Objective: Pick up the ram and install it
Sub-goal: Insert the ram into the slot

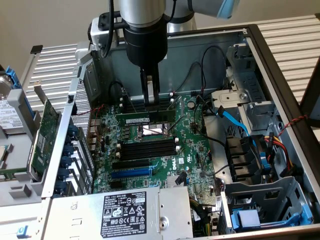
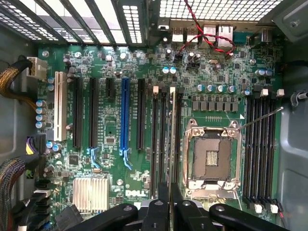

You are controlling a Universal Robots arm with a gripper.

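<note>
The ram (image 1: 145, 119) is a long narrow green stick held on edge in the air above the black slots beside the CPU socket (image 1: 150, 132), inside the open computer case. My gripper (image 1: 151, 104) comes straight down onto its top edge, fingers pinched close together. In the wrist view the ram (image 2: 172, 134) appears edge-on as a thin line among the black slots, running up from between the gripper (image 2: 169, 192) tips. It is not seated in a slot. Another group of black slots (image 2: 262, 144) with white end clips lies on the other side of the socket (image 2: 211, 156).
A larger green expansion card (image 1: 45, 130) leans outside the case at the exterior view's left. The power supply (image 1: 125, 210) fills the near edge. A blue cable (image 1: 232, 120) and drive cages (image 1: 260, 200) crowd the exterior view's right. A silver heatsink (image 2: 90, 195) sits on the board.
</note>
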